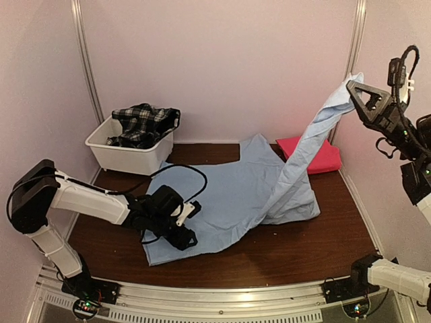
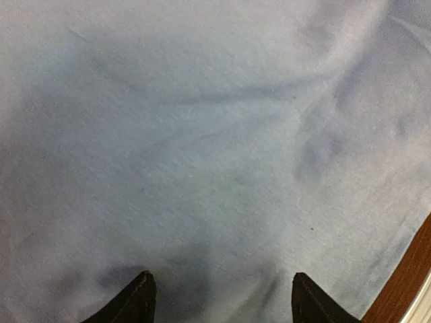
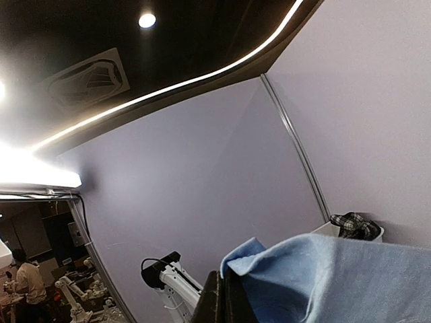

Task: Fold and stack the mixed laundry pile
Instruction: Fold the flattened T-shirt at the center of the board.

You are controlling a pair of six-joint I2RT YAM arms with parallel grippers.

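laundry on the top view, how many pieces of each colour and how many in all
light blue shirt: 1
pink-red cloth: 1
black-and-white plaid garment, in the white tub: 1
total: 3

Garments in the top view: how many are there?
3: light blue shirt spread mid-table, pink-red cloth behind it at right, plaid garment in the white tub at back left. Others may be hidden beneath.
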